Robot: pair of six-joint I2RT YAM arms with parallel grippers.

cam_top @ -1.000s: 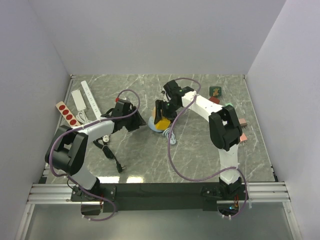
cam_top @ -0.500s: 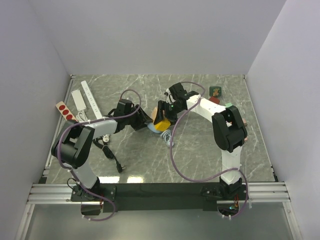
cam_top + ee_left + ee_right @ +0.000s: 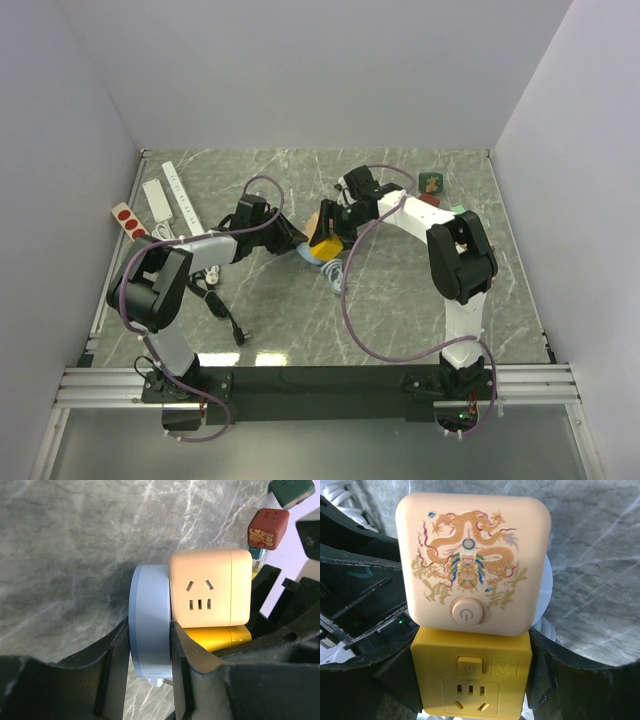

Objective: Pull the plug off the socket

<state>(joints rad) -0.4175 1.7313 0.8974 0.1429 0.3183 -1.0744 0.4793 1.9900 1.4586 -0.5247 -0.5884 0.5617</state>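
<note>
Overhead view of a grey marble table [image 3: 400, 300] with two robot arms that meet near its middle. The left gripper [image 3: 284, 240] and the right gripper [image 3: 326, 226] face each other, close together, around a small cluster of stacked parts.

From the left wrist camera, a round, flat, pale blue plug [image 3: 150, 605] sits edge-on, pressed against the side of a peach socket cube [image 3: 210, 587]. The left gripper's black fingers [image 3: 112, 665] are clenched on the plug, one against each flat face. A yellow socket cube [image 3: 215, 637] shows just below the peach one. Further back stand a red cube [image 3: 268, 527] and a green cube [image 3: 291, 490].

From the right wrist camera, the peach cube's top face bears a gold dragon design and a round power button. It sits on the yellow socket cube, which the right gripper grasps, its fingers [image 3: 550, 675] against the cube's two sides. A coiled white cable [image 3: 337, 492] shows in the upper left corner.

At the table's left edge lie a long white power strip [image 3: 180, 192] and a red strip [image 3: 130, 225]. A black cable [image 3: 222, 308] lies nearer the left arm.
</note>
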